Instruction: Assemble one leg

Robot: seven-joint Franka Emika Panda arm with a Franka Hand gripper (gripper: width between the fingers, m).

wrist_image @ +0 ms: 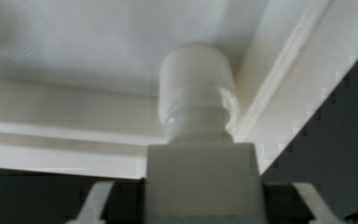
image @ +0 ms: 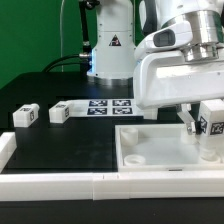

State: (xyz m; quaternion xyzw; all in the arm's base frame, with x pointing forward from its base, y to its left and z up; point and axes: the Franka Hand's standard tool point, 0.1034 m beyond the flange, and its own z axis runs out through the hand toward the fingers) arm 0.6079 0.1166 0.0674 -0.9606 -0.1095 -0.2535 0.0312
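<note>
The claw is closed on the leg. The leg is stood upright, peg down toward the tabletop corner.

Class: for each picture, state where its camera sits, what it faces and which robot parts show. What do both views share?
Exterior view: off the arm, low by the table front, facing across the tabletop toward the arm's base; the gripper shows large.
Wrist view: on the wrist, looking along the leg into a tabletop corner; apparent fingers flank it.
Shared: the leg and the tabletop.
</note>
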